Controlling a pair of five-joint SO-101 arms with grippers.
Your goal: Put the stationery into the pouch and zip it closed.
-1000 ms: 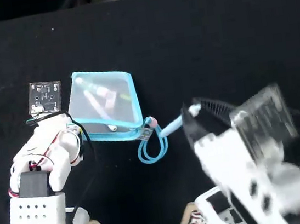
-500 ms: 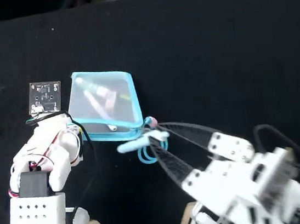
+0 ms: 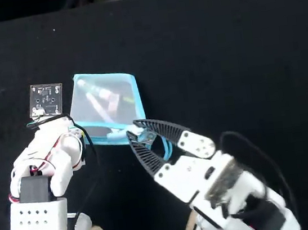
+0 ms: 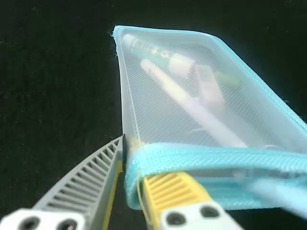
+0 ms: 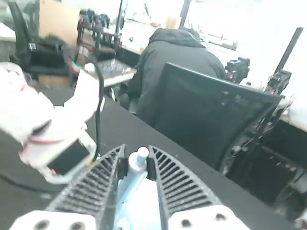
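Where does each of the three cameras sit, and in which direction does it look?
High view: fixed above the table, looking down on the pouch; left arm and right arm both show.
Left wrist view: on the left arm, close to the pouch; the left gripper clamps its teal corner.
Right wrist view: on the right arm, looking level across the table toward the room; the right gripper holds a pen.
Shared: high and left wrist views both show the stationery inside the pouch.
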